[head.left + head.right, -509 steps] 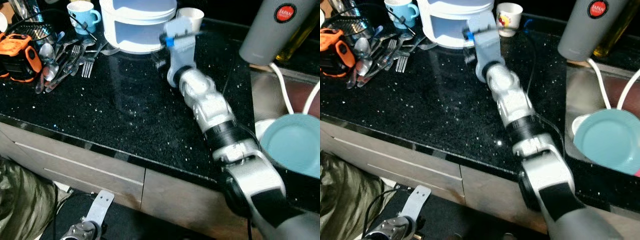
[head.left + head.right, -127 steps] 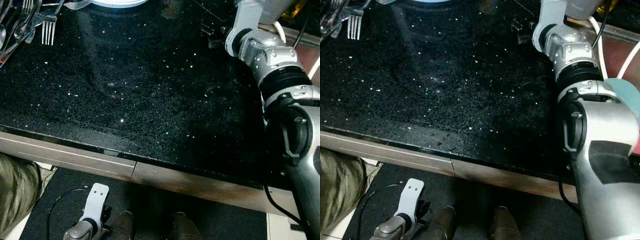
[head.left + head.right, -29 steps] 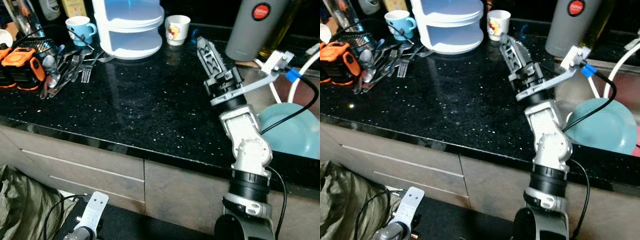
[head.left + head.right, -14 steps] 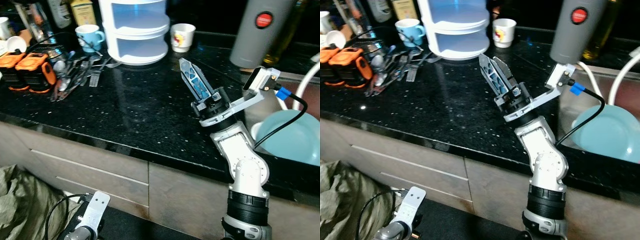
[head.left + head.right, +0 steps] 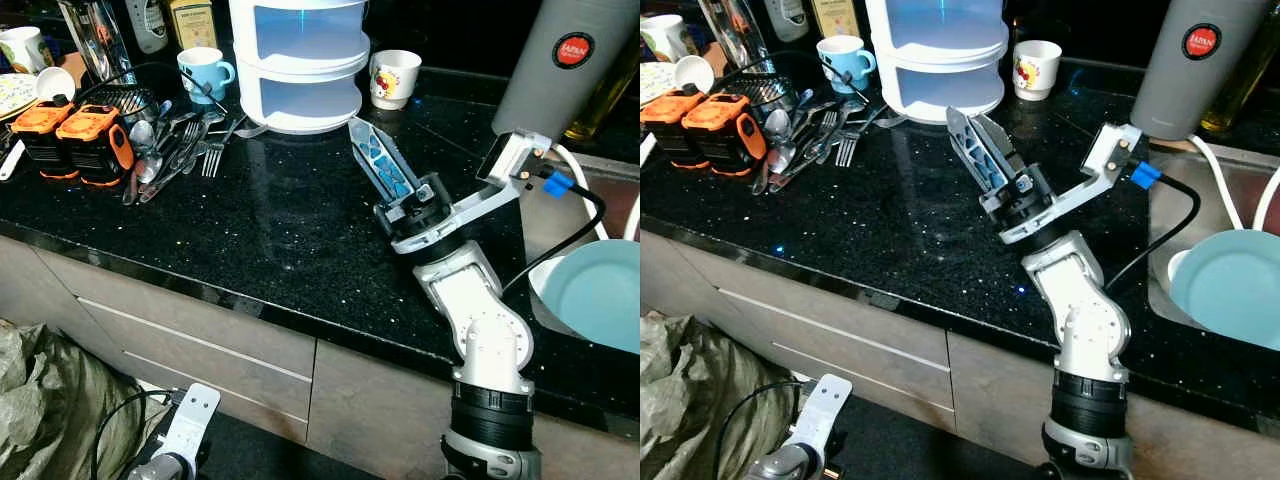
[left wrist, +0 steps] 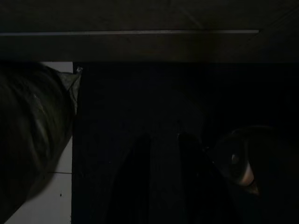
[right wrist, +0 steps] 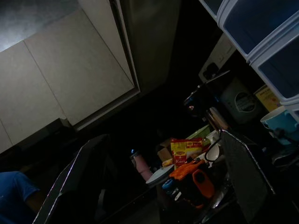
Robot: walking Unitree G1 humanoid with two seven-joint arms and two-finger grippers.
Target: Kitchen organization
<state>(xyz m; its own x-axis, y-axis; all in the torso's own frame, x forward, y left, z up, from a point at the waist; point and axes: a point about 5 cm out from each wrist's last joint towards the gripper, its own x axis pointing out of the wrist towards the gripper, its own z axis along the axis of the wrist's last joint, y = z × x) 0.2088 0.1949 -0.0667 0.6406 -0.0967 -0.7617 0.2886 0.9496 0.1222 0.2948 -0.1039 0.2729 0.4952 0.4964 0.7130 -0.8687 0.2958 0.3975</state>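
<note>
Over the black worktop [image 5: 280,230], the right hand [image 5: 378,158] hangs empty, fingers parted a little; the left hand [image 5: 185,430] idles below, state unclear. Farther back, loose cutlery [image 5: 175,150] looks hard and slippery: best pinched mid-handle.

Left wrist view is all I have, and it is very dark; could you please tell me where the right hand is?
Observer: The right hand is above the black countertop, open and empty, pointing toward the white tiered container.
Operator: Thank you. What lies on the counter to sort?
Observer: Loose cutlery lies in a pile to the left of that container, beside two orange tools.
Operator: And at the sink, please?
Observer: A light blue dish sits in the sink at the right.
</note>
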